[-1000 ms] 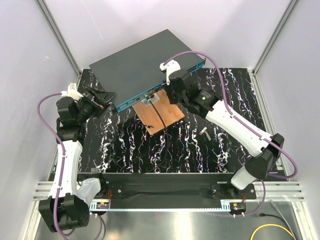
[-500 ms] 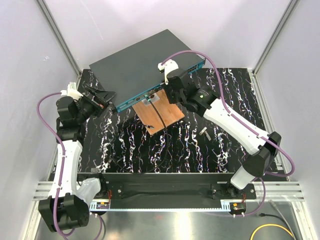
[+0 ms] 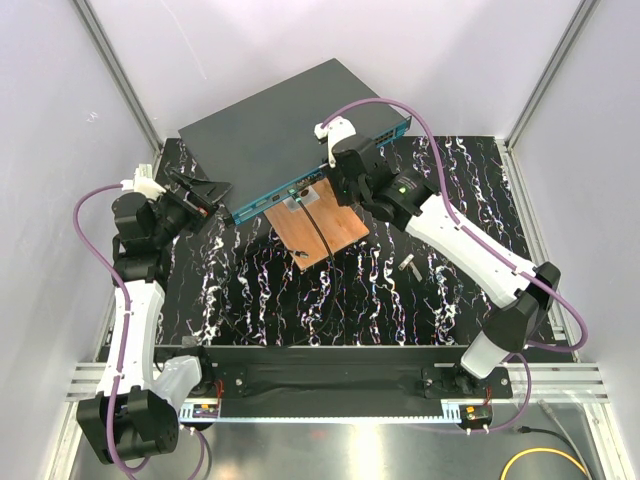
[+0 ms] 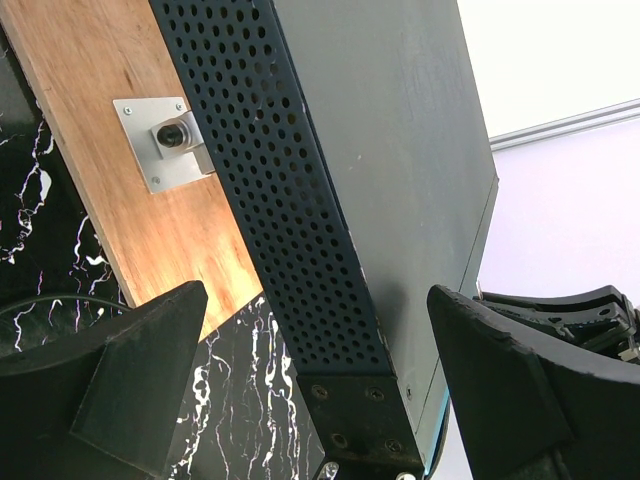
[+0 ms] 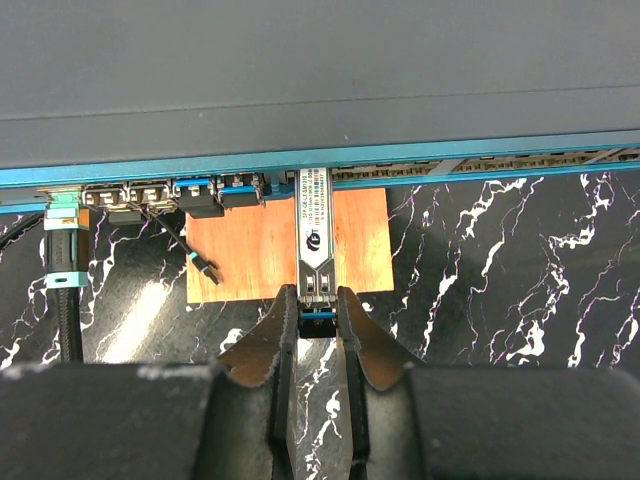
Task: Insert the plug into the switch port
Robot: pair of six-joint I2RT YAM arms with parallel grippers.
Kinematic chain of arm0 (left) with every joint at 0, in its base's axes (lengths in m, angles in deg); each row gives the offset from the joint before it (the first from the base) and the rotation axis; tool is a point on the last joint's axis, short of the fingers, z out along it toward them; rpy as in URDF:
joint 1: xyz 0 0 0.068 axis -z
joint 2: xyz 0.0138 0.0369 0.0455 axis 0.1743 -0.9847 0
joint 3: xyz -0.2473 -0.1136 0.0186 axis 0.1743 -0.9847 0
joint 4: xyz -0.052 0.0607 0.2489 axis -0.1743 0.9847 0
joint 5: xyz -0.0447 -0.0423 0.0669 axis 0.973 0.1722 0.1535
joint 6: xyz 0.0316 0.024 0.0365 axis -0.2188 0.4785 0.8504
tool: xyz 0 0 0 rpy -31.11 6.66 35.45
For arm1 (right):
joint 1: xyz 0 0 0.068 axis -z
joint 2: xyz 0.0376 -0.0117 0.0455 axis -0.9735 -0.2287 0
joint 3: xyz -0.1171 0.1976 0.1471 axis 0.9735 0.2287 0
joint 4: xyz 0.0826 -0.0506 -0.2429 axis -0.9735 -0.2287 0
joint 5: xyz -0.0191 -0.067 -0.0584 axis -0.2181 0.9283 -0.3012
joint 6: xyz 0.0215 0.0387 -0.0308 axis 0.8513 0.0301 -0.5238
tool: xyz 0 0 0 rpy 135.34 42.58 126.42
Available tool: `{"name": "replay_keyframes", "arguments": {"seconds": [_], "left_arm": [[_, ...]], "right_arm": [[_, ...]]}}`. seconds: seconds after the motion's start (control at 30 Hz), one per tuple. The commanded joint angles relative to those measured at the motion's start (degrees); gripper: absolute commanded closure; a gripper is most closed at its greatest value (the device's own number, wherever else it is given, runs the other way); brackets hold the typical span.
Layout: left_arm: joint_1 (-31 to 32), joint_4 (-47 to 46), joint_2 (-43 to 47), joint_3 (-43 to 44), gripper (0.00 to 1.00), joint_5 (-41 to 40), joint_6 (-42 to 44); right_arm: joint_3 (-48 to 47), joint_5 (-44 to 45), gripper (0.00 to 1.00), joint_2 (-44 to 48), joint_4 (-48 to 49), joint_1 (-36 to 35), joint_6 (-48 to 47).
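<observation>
The plug (image 5: 314, 235), a slim silver module, is pinched at its tail by the right end effector (image 5: 315, 302). The fingers are pressed together on the blue-tipped rear, and the body is left bare ahead of them. This grip is judged to be chosen so that the whole length can be slid into the switch (image 5: 320, 60) without the fingers meeting its front face.

The plug is lined up square to the teal front face of the switch, and its nose is at or just inside a port there. How deep it sits cannot be told. It is carried above the copper-brown board (image 5: 250, 250), which lies well below the raised switch and reaches under it. Further along the same front face, several ports are already filled with connectors, and a black cable (image 5: 62, 300) is led away from one of them.

The left end effector (image 4: 318, 295) is spread wide, with one jaw to either side of the perforated side wall of the switch near its corner. No contact with the switch can be made out. It is judged to be posted there so that the switch can be steadied against the push of insertion.

The plug thus lies straight ahead of the right end effector, between it and the switch.
</observation>
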Motion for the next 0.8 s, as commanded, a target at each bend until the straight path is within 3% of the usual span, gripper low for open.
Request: {"name": "replay_keyframes", "arguments": {"seconds": [0.0,0.77], "left_arm": [[0.22,-3.34,1.07,0.27,0.01,-0.06,-0.17],[0.22,-3.87,1.42,-0.79,0.01,-0.06,-0.52]], "right_arm": [[-3.40,-0.06,1.00,-0.49,2.53,-0.70,0.04],[-5.07,4.16,1.00,-0.75,4.90,-2.63,-3.47]]}}
